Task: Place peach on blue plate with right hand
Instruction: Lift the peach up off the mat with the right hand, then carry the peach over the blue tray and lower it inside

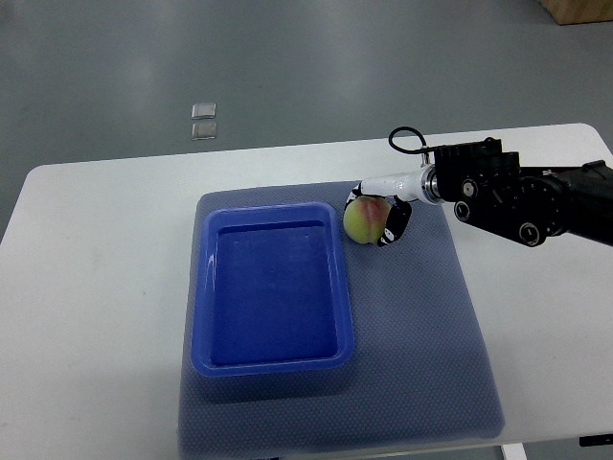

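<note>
A yellow-green peach with a pink blush [365, 221] sits at the blue plate's far right corner, just outside its rim, over the grey mat. My right hand [386, 213] comes in from the right edge and its white and black fingers are curled around the peach from the right and behind. The blue plate [204, 287] is a deep rectangular tray lying empty on the mat, left of the hand. The left hand is out of view.
The grey-blue mat [421, 345] lies on a white table [96, 287] and reaches its near edge. The black forearm [517, 201] with a looped cable stretches over the table's right side. Two small clear squares [203, 121] lie on the floor beyond the table.
</note>
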Controlling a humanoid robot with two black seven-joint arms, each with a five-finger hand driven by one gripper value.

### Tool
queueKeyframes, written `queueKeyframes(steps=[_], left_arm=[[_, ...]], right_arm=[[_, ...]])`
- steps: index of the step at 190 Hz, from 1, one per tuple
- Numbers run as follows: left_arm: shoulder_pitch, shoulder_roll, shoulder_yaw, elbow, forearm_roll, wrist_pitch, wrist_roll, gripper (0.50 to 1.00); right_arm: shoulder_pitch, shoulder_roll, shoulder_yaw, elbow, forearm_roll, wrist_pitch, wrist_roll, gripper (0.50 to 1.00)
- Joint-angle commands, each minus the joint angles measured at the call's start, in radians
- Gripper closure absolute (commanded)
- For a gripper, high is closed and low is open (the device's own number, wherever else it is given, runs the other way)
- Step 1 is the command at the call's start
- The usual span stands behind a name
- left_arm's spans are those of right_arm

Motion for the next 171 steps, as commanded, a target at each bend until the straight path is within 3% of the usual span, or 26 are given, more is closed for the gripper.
queueKeyframes(steps=[1,44,60,71,72,74,116,149,171], left_arm=[[0.000,0.000,0.000,0.000,-0.001,0.000,0.000,0.500],[0.000,0.000,0.000,0.000,0.000,0.000,0.000,0.500],[0.000,0.000,-0.001,0.000,0.000,0.000,0.000,0.500],[0.000,0.000,-0.001,0.000,0.000,0.000,0.000,0.500],[0.000,0.000,-0.001,0.000,0.000,0.000,0.000,0.500],[0.000,0.000,-0.001,0.000,0.000,0.000,0.000,0.500],[0.000,0.000,0.000,-0.002,0.000,0.000,0.000,0.500],[0.000,0.000,0.002,-0.018,0.000,0.000,0.000,0.500],[0.000,0.000,0.002,-0.021,0.000,0.000,0.000,0.500]], right_arm=[[0.006,-0.008,-0.001,0.001,0.001,0.001,0.000,0.953],[0.046,-0.063,0.009,0.036,0.012,0.022,-0.001,0.971],[0.170,-0.190,0.034,0.186,0.051,0.079,-0.001,0.971],[0.181,-0.204,0.036,0.199,0.054,0.085,-0.001,0.971],[0.238,-0.266,0.039,0.257,0.071,0.115,-0.001,0.969],[0.251,-0.282,0.039,0.271,0.076,0.122,-0.001,0.969],[0.419,-0.503,0.039,0.496,0.108,0.205,-0.001,0.953],[0.432,-0.535,0.039,0.542,0.107,0.201,-0.003,0.951],[0.432,-0.491,0.039,0.545,0.111,0.189,-0.005,0.948]])
